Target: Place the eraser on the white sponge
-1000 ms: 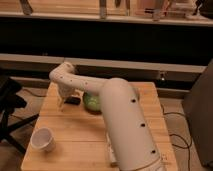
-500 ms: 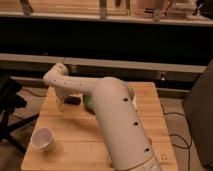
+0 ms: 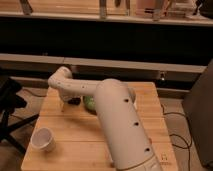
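Note:
My white arm rises from the bottom of the camera view and bends over the far left of the wooden table (image 3: pixel 75 130). The gripper (image 3: pixel 65 103) hangs down from the wrist near the table's far left part. A small black block, the eraser (image 3: pixel 75 101), lies right beside the gripper, on its right. I cannot tell if the gripper touches it. The green round dish (image 3: pixel 90 104) sits just right of the eraser, half hidden by my arm. The white sponge is not in view; my arm may hide it.
A white cup (image 3: pixel 42 139) stands near the table's front left corner. A black stand (image 3: pixel 9 107) is off the table's left edge. A dark counter wall (image 3: pixel 125 45) runs behind the table. Cables lie on the floor at the right.
My arm has stayed at the left, and the gripper has moved down a little over the far left of the table. The eraser now shows at the gripper's right.

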